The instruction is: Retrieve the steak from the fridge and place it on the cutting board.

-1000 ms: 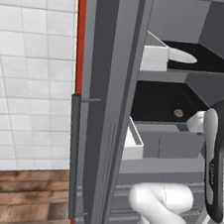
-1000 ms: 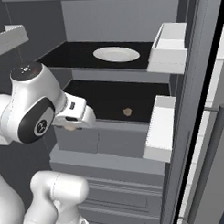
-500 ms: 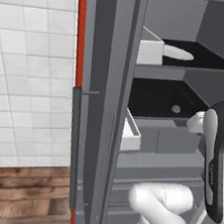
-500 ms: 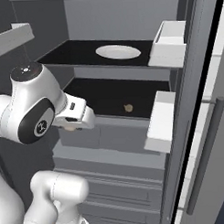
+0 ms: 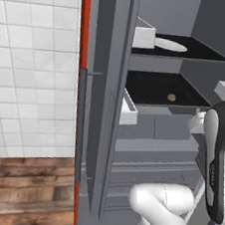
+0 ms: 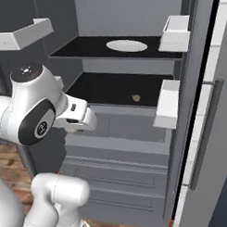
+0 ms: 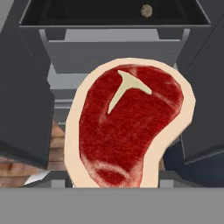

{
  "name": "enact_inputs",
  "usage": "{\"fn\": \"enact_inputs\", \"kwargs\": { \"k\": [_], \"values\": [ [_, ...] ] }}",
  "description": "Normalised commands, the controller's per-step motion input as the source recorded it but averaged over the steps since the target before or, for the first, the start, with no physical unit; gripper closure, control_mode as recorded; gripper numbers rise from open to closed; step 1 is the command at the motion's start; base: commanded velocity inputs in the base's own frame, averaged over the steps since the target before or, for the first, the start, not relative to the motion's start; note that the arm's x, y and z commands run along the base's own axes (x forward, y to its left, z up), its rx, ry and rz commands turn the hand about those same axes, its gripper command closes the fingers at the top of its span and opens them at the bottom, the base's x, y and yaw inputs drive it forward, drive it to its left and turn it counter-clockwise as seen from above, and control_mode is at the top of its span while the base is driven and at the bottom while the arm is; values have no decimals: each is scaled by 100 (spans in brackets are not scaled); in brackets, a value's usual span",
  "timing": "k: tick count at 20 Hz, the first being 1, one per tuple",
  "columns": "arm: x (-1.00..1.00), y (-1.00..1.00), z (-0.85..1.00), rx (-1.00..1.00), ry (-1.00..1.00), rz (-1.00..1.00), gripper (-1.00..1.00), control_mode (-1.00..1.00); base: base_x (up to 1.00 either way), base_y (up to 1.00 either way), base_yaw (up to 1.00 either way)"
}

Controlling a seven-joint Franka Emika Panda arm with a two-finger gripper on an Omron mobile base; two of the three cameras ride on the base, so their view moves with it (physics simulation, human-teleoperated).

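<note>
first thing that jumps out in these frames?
The steak: red, fat-rimmed, close in front of the hand camera, apparently held in the gripper, whose fingertips it hides. Behind it the fridge stands open, with a white plate on the upper black shelf and a small brown round item on the shelf below.

I'm driving the rig around a home kitchen here, pretty obvious from what's on screen. Right in front of me is a tall grey fridge (image 6: 135, 147) standing open, with black shelves (image 6: 119, 89), white door bins (image 6: 167, 104) and grey drawers (image 6: 122, 180) at the bottom. There's a white plate (image 6: 127, 45) on the upper shelf and a small brown round item (image 6: 136, 98) on the one below. Off to the left I get a white tiled wall (image 5: 30, 63), a wood plank floor (image 5: 19, 187) and a strip of red cabinet (image 5: 84, 25) edge next to the fridge.
</note>
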Motion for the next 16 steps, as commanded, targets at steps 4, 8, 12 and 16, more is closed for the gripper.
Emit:
{"fn": "enact_inputs", "kwargs": {
  "k": [4, 8, 12, 16],
  "values": [
    [0, 0, 0, 0, 0, 0, 100, 100, -84, 18, 3],
    [0, 0, 0, 0, 0, 0, 100, 100, -82, 10, 5],
    [0, 0, 0, 0, 0, 0, 100, 100, -48, 18, 17],
    [0, 0, 0, 0, 0, 0, 100, 100, -10, 20, 38]
  ]
}}
